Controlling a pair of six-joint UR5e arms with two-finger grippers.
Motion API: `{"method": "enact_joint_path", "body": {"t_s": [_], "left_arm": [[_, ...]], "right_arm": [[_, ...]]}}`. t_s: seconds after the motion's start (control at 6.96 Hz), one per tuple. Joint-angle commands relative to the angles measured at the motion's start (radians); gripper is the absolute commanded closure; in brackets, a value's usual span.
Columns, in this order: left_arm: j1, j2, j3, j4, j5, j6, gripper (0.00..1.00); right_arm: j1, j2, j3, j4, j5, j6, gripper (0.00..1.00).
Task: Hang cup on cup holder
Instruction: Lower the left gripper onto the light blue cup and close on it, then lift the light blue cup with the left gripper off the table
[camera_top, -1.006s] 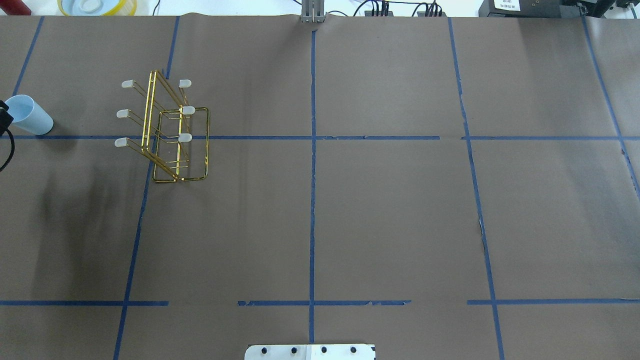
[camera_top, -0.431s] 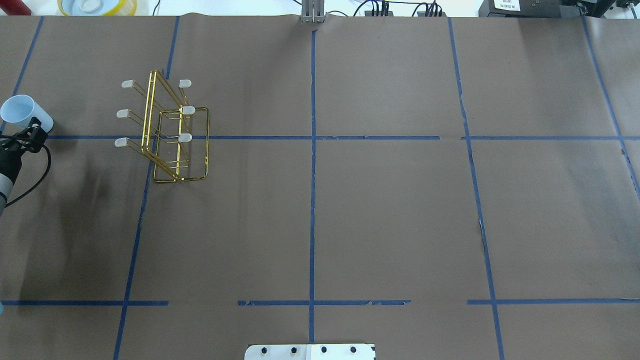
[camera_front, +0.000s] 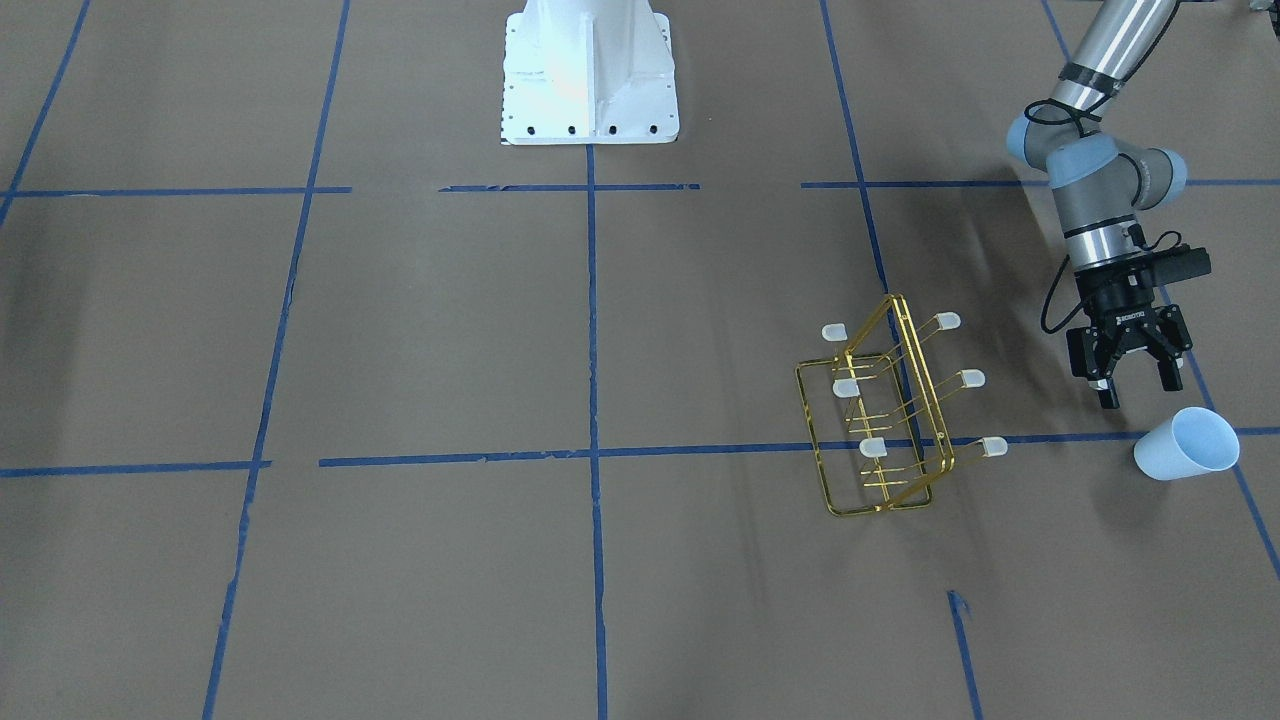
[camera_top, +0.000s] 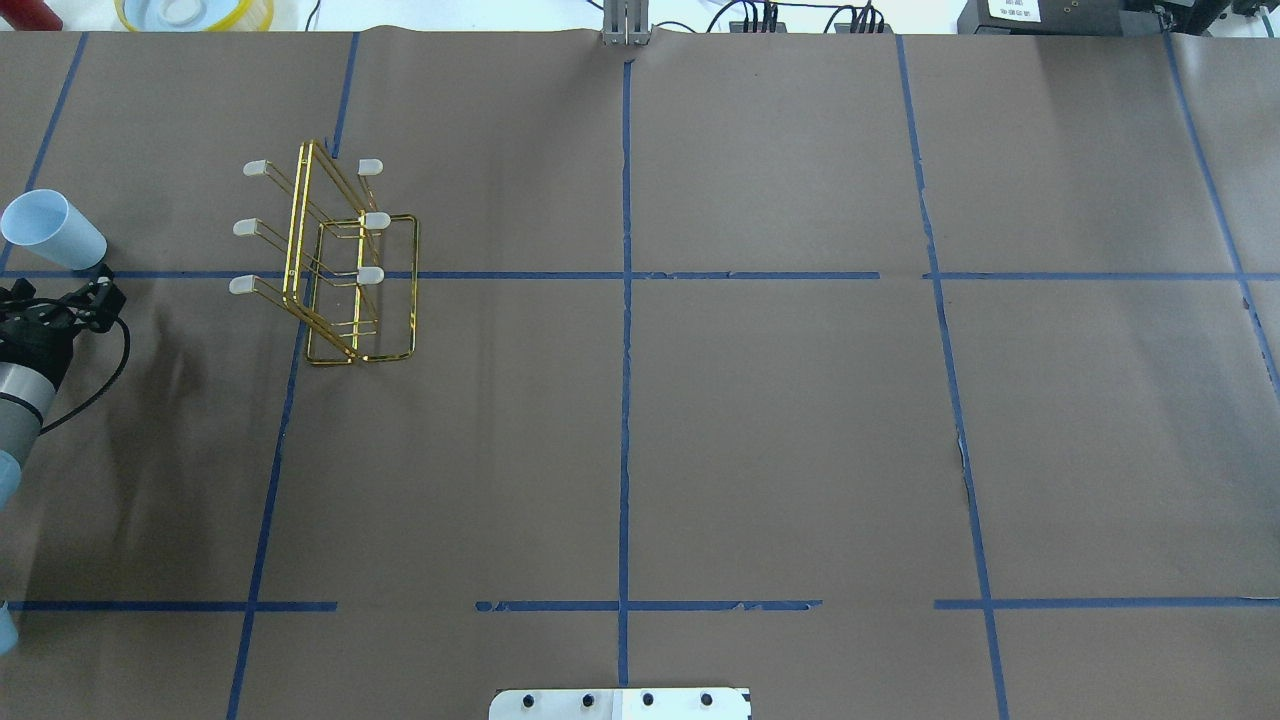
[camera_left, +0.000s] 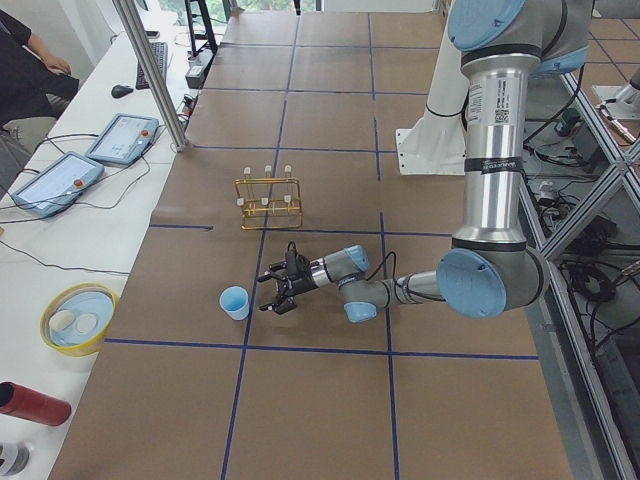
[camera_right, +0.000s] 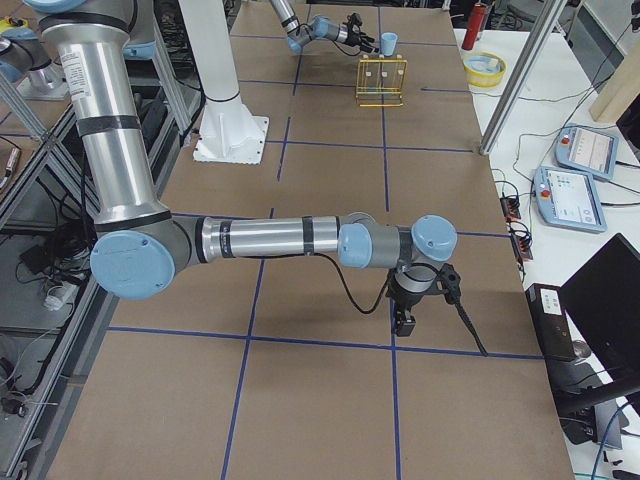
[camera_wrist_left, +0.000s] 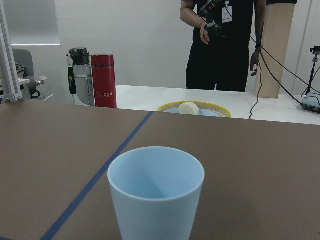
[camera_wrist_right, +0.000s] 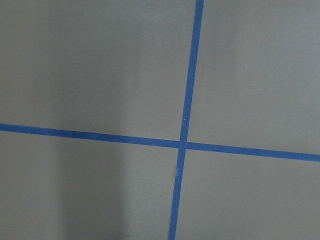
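The cup (camera_top: 52, 232) is seen standing upright, mouth up, on the brown-papered bench (camera_top: 780, 420), at its far left edge. It is touched by nothing. The left tool (camera_front: 1139, 393) is held low on the near side of the cup, just beside it; its fingers are spread apart and nothing is gripped between them. In the left wrist view the cup is seen straight ahead and close, filling the lower middle of the picture.

The cup holder (camera_top: 330, 260) is set to the right of the cup, well clear of it, with its gold base frame on the bench. Its capped prongs are all bare.

The right tool (camera_right: 405, 320) is held high over the right part of the bench, above a crossing of blue tape lines (camera_wrist_right: 182, 145). Whether its fingers are apart or together cannot be told.
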Motion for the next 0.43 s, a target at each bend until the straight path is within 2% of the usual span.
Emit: {"method": "enact_joint_path", "body": {"t_s": [0.0, 0.29], "left_arm": [[-0.009, -0.001, 0.025, -0.003, -0.011, 0.04, 0.0], [-0.064, -0.017, 0.025, -0.003, -0.035, 0.039, 0.0]], "right_arm": [[0.0, 0.0, 0.0, 0.0, 0.0, 0.001, 0.0], [0.0, 0.0, 0.0, 0.0, 0.0, 0.0, 0.0]]}}
